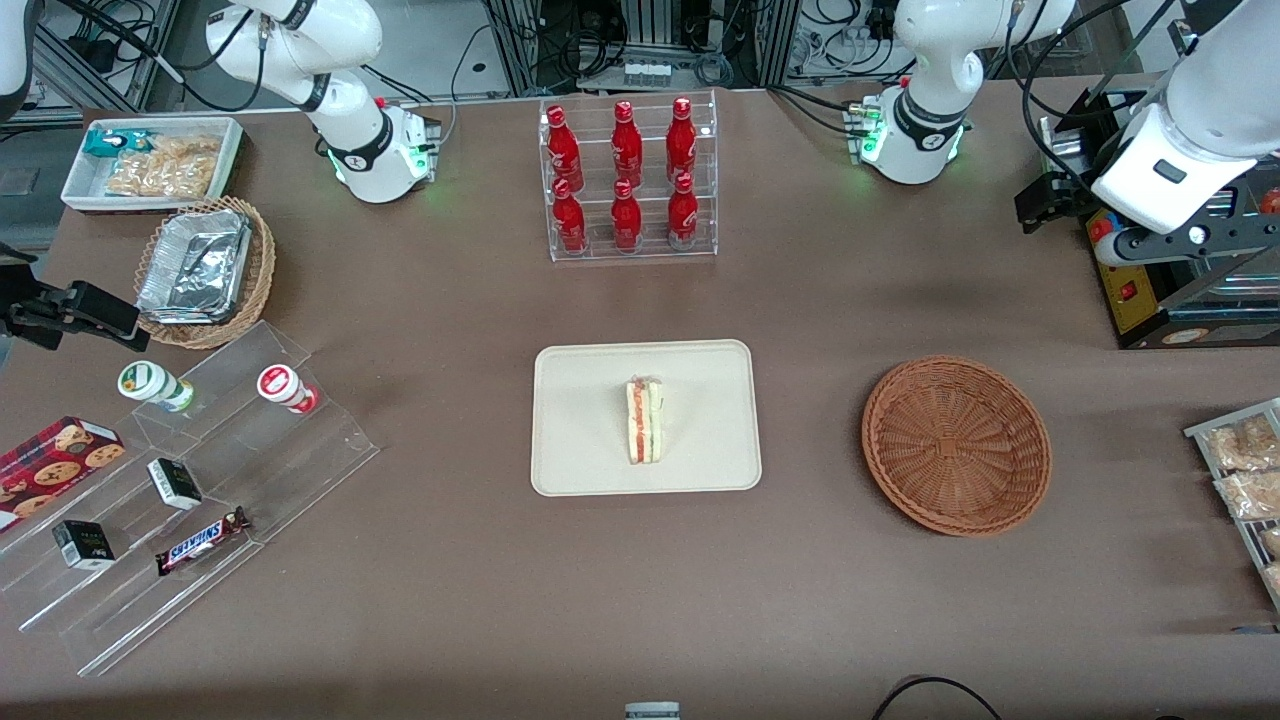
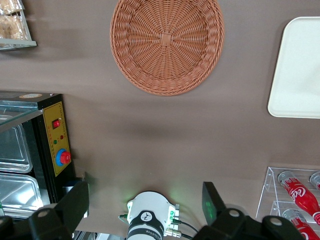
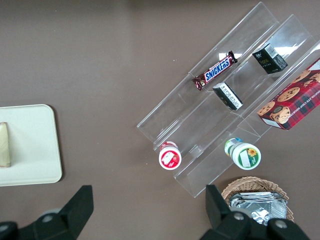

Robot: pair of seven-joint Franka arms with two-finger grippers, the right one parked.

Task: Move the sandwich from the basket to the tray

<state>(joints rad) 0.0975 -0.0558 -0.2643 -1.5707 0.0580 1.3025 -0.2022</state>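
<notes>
The sandwich [image 1: 646, 420] stands on its edge in the middle of the cream tray [image 1: 580, 400]; its end also shows in the right wrist view [image 3: 4, 145] on the tray [image 3: 35, 145]. The reddish-brown basket [image 1: 956, 445] lies empty beside the tray, toward the working arm's end of the table. My left gripper [image 1: 1040, 208] is high above the table, farther from the front camera than the basket, next to the black appliance. In the left wrist view the gripper [image 2: 145, 192] is open wide and empty, with the basket [image 2: 166, 42] and a tray corner [image 2: 300, 70] below.
A clear rack of red bottles [image 1: 628, 180] stands farther from the camera than the tray. A black appliance with a red button [image 1: 1150, 290] and a snack rack [image 1: 1245, 470] are at the working arm's end. Acrylic steps [image 1: 180, 480], a foil-filled tan basket [image 1: 205, 270] and a white bin [image 1: 150, 160] are at the parked arm's end.
</notes>
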